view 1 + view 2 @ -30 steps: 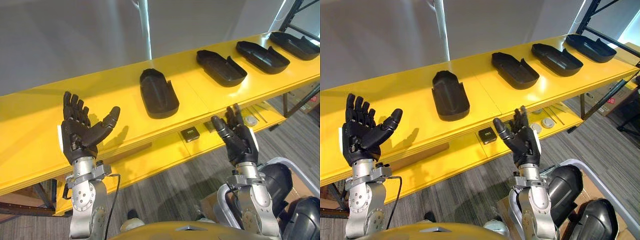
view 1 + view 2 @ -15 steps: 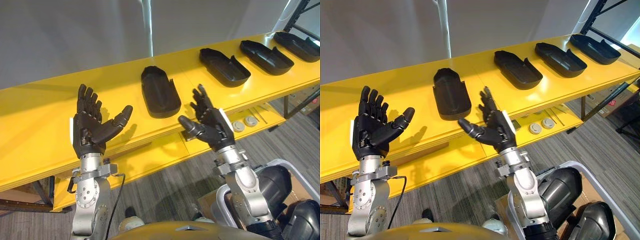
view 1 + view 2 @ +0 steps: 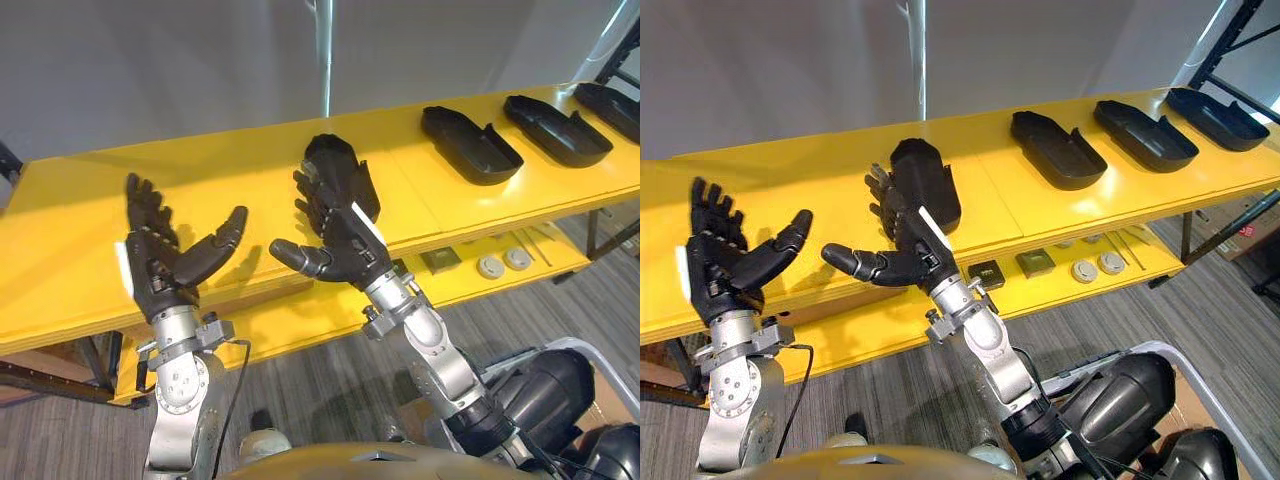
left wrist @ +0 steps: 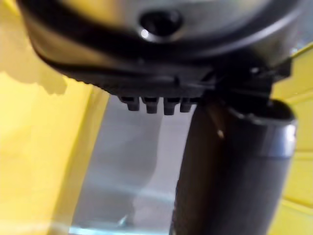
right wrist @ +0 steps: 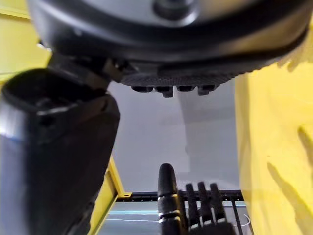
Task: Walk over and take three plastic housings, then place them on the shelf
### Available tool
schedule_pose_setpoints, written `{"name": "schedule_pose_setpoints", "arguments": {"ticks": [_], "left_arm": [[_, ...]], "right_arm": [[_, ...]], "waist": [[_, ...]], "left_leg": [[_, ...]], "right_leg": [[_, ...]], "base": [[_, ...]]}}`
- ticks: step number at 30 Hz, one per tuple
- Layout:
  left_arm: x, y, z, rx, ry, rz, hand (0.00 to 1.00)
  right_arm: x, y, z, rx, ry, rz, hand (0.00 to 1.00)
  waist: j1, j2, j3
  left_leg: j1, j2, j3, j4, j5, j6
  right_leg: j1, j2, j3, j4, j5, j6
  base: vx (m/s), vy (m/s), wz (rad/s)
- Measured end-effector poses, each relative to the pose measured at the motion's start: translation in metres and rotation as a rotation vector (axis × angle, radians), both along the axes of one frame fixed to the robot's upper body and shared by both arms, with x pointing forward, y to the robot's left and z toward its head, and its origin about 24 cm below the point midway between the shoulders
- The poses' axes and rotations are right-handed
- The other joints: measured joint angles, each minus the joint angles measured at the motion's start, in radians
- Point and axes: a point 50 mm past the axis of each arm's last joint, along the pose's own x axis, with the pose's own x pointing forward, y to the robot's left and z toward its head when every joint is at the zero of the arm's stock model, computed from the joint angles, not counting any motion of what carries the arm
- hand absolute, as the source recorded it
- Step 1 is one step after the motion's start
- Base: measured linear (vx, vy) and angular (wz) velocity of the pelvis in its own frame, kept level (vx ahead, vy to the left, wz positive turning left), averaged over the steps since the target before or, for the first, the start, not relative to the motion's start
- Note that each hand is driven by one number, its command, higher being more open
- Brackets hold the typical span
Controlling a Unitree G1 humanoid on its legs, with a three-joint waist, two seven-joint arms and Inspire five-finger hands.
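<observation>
Several black plastic housings lie in a row on the yellow shelf top [image 3: 90, 215]. The nearest housing [image 3: 342, 170] stands at the middle, and further ones [image 3: 470, 145] [image 3: 556, 130] run off to the right. My right hand [image 3: 340, 243] is open with its fingers spread, raised just in front of the nearest housing and hiding its near end; I cannot tell whether it touches. My left hand [image 3: 163, 268] is open, palm turned toward the right hand, over the shelf's front edge at the left. The right wrist view shows the right thumb [image 5: 54, 161] and, beyond it, the left hand [image 5: 195, 208].
A lower yellow shelf [image 3: 290, 315] holds a small dark square part [image 3: 440, 260] and two white discs [image 3: 490, 266]. A grey wall [image 3: 200, 60] stands behind the shelf. At the lower right is a pale-rimmed bin [image 3: 1160, 352] with big dark rounded parts.
My right hand has swung left and forward from the shelf's lower edge to just in front of the nearest housing. The camera has turned, shifting the whole scene rightward. The left hand stays raised and open.
</observation>
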Motion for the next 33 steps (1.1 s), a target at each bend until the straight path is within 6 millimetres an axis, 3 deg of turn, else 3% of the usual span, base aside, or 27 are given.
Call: {"name": "schedule_pose_setpoints", "arguments": {"ticks": [8, 17, 33], "left_arm": [[-0.011, 0.015, 0.011, -0.015, -0.053, 0.241, 1.0], [-0.014, 0.017, 0.008, -0.014, -0.037, 0.263, 1.0], [-0.015, 0.016, 0.0, -0.041, -0.01, 0.284, 1.0]], "right_arm": [[0.02, 0.014, -0.018, -0.057, 0.112, -0.141, 1.0], [0.029, 0.011, -0.029, -0.126, 0.14, -0.327, 1.0], [0.037, -0.011, -0.031, -0.218, 0.097, -0.575, 1.0]], "waist": [[0.033, 0.01, -0.01], [0.05, 0.019, -0.014], [0.049, 0.044, -0.024]], "left_leg": [[-0.02, -0.001, -0.047, 0.0, 0.015, 0.003], [-0.039, 0.0, -0.068, 0.0, 0.02, 0.013], [-0.046, -0.006, -0.064, 0.0, 0.032, 0.013]], "right_leg": [[0.01, 0.0, -0.042, 0.007, -0.009, -0.006], [0.005, -0.001, -0.064, 0.019, -0.014, -0.008], [-0.025, -0.021, -0.061, 0.071, -0.034, -0.006]], "base": [[-0.01, -0.01, 0.16], [-0.02, -0.002, 0.07], [0.0, -0.001, -0.01]]}}
